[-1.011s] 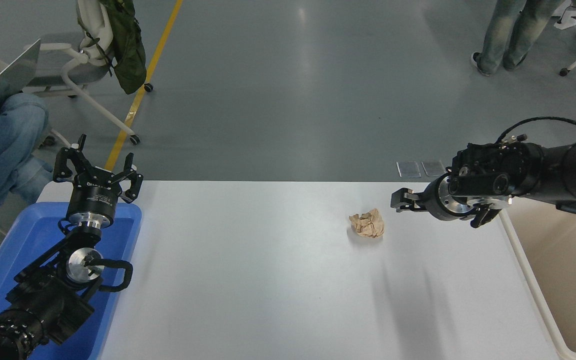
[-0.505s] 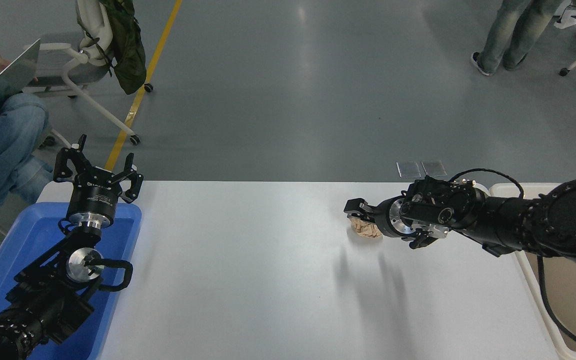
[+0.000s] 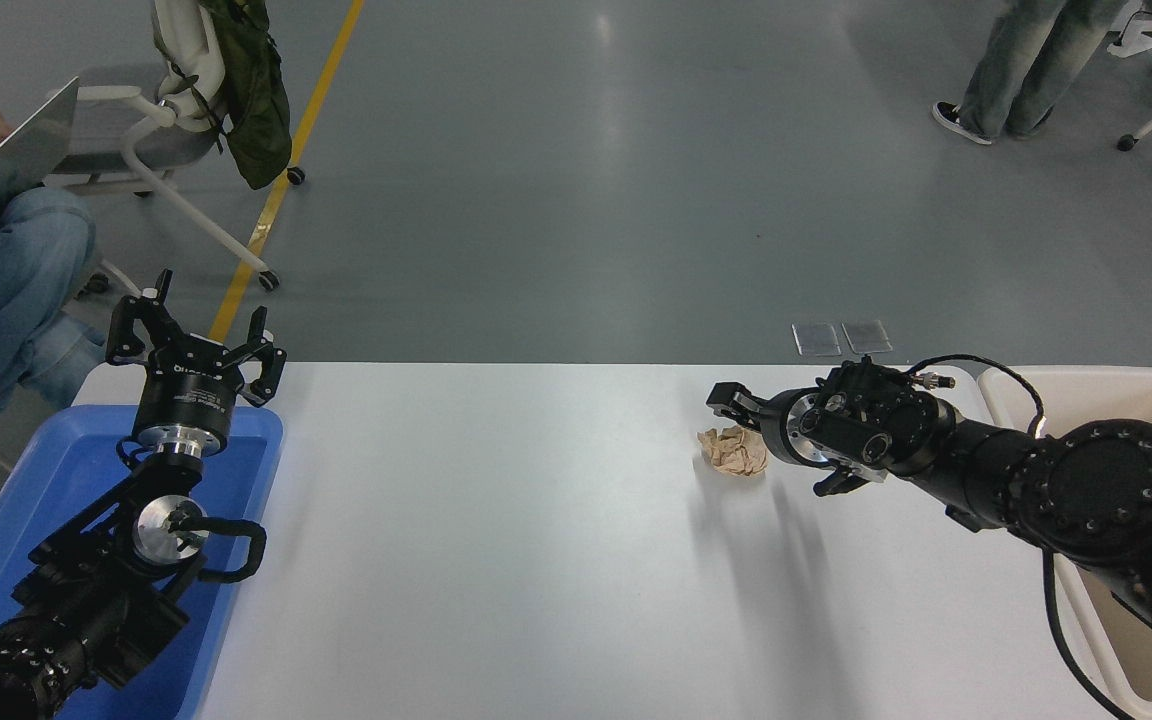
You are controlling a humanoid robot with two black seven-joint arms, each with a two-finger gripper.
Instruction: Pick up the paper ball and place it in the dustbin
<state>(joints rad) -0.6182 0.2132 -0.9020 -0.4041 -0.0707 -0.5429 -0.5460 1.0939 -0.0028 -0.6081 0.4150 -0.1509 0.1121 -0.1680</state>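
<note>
The paper ball (image 3: 733,450), a tan crumpled wad, lies on the white table (image 3: 496,540) right of its middle. My right gripper (image 3: 774,440) comes in from the right and hangs low, right beside the ball's right side. It is open, and its far finger (image 3: 728,398) reaches over the ball's back edge. The ball is not held. The cream-beige dustbin (image 3: 1136,376) stands at the table's right end, partly hidden behind my right arm. My left gripper (image 3: 194,345) is parked open at the lower left.
A blue tray (image 3: 46,470) sits under my left arm at the table's left end. A person sits at the far left with a laptop beside a wheeled chair (image 3: 186,120). Another person's legs (image 3: 1026,60) stand at the top right.
My right gripper swung left and down from near the dustbin to the paper ball. In the last half second it drew slightly right, uncovering the ball. The ball has not moved.
</note>
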